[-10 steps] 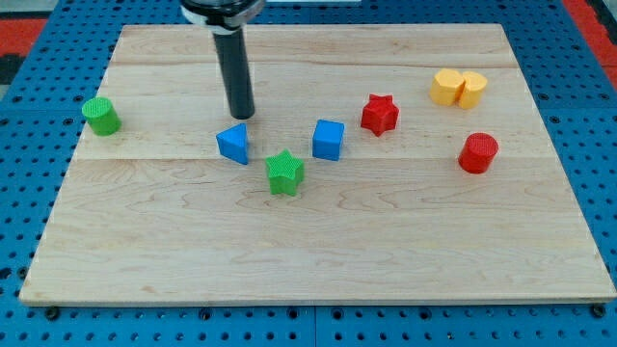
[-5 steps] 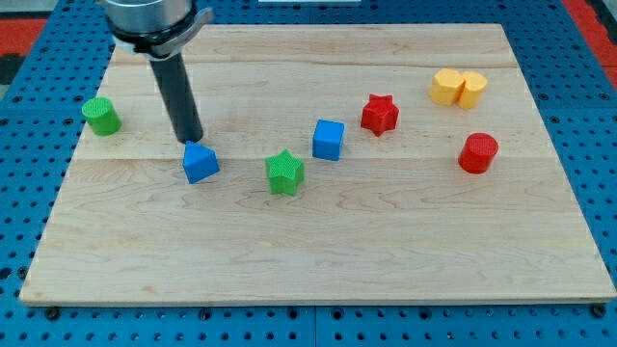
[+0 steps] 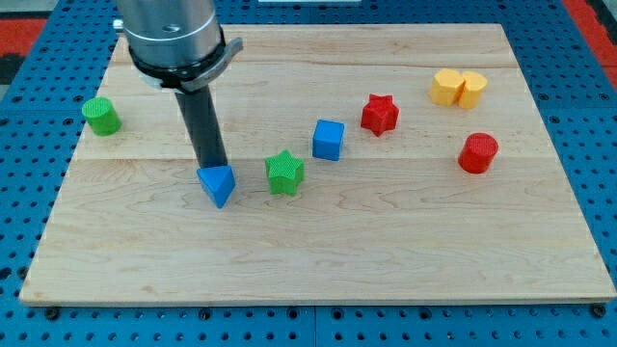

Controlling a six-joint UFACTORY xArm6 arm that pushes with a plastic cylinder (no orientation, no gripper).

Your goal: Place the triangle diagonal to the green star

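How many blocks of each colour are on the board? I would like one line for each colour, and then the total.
Green: 2, cylinder and star
Blue: 2, triangle and cube
Red: 2, star and cylinder
Yellow: 2, hexagon and heart
Total: 8
My tip touches the triangle's top side.

green cylinder (image 3: 100,116) | blue cube (image 3: 328,139) | red star (image 3: 380,114) | yellow blocks (image 3: 458,88) | red cylinder (image 3: 477,153)

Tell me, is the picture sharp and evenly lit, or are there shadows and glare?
Camera view: sharp across the wooden board, soft even light, no glare; only faint shadows, such as beside the blue triangle block where my tip meets it, and under the green star block.
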